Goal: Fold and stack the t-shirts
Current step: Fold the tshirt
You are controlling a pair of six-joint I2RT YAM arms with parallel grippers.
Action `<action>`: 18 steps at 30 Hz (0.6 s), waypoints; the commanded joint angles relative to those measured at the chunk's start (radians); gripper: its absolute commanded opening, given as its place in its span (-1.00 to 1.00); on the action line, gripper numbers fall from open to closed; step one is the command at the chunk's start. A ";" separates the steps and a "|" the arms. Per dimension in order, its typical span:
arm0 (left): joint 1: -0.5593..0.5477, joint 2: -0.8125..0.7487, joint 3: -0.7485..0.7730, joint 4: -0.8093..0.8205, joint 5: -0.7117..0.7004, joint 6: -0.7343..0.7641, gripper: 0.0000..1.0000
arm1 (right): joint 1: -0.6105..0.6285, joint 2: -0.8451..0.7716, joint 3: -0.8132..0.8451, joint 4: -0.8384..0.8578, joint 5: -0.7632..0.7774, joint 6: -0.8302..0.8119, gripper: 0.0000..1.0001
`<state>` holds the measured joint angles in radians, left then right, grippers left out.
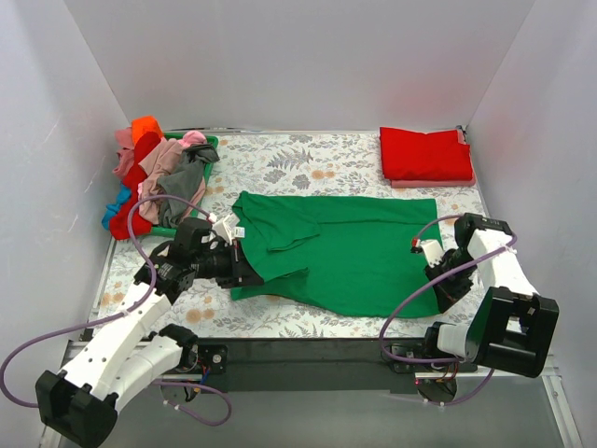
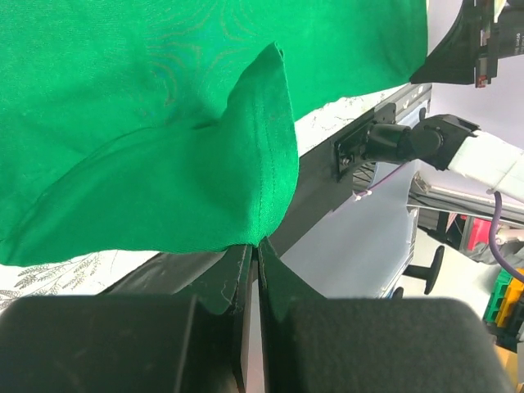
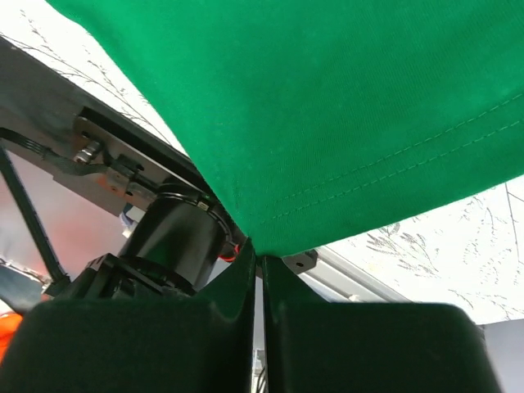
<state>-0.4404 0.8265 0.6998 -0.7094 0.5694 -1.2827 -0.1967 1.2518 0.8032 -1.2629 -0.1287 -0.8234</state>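
Observation:
A bright green t-shirt (image 1: 345, 247) lies spread across the middle of the floral cloth, partly folded. My left gripper (image 1: 244, 264) is shut on its near left edge (image 2: 260, 233), the fabric bunched just above the closed tips. My right gripper (image 1: 431, 261) is shut on the shirt's near right corner (image 3: 266, 246). A folded red t-shirt (image 1: 425, 154) lies at the back right on top of a folded pink one (image 1: 434, 182). More t-shirts, red, orange, pink, grey and blue, are heaped in the green basket (image 1: 211, 145) at the back left.
The grey-white floral cloth (image 1: 308, 163) covers the table. The black front rail (image 1: 308, 350) runs between the arm bases. White walls stand on the left, back and right. Purple cables loop beside both arms.

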 commanded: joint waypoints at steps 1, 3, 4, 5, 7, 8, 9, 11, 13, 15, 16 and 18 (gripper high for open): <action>0.005 -0.024 0.010 -0.016 0.023 -0.010 -1.00 | -0.010 -0.003 0.004 -0.053 -0.051 -0.033 -0.97; 0.005 -0.024 0.010 -0.009 -0.015 -0.017 -1.00 | -0.015 0.009 0.019 -0.053 -0.074 -0.031 -0.97; 0.005 -0.024 0.012 -0.004 -0.029 -0.020 -1.00 | -0.020 0.017 0.025 -0.049 -0.080 -0.029 -0.97; 0.005 -0.021 0.012 0.008 -0.039 -0.021 -1.00 | -0.029 0.030 0.033 -0.049 -0.084 -0.029 -0.97; 0.005 -0.020 0.007 0.025 -0.063 -0.023 -1.00 | -0.043 0.050 0.060 -0.044 -0.098 -0.031 -0.97; 0.005 -0.017 0.010 0.039 -0.069 -0.020 -1.00 | -0.061 0.061 0.073 -0.035 -0.104 -0.036 -0.97; 0.005 -0.015 0.012 0.045 -0.081 -0.018 -1.00 | -0.070 0.070 0.085 -0.030 -0.110 -0.039 -0.97; 0.003 -0.007 0.020 0.059 -0.092 -0.012 -1.00 | -0.104 0.107 0.117 -0.020 -0.127 -0.045 -0.97; 0.003 0.013 0.030 0.065 -0.101 0.002 -1.00 | -0.122 0.150 0.134 -0.012 -0.158 -0.051 -0.97; 0.005 0.037 0.046 0.085 -0.098 0.019 -1.00 | -0.141 0.178 0.157 -0.003 -0.195 -0.057 -0.97; 0.005 0.045 0.050 0.097 -0.080 0.029 -1.00 | -0.144 0.192 0.165 0.000 -0.207 -0.057 -0.97; 0.005 0.071 0.061 0.132 -0.063 0.057 -1.00 | -0.153 0.233 0.191 0.010 -0.242 -0.059 -0.97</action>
<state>-0.4404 0.8742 0.7097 -0.6441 0.4911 -1.2770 -0.3359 1.4525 0.9413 -1.2572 -0.2829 -0.8433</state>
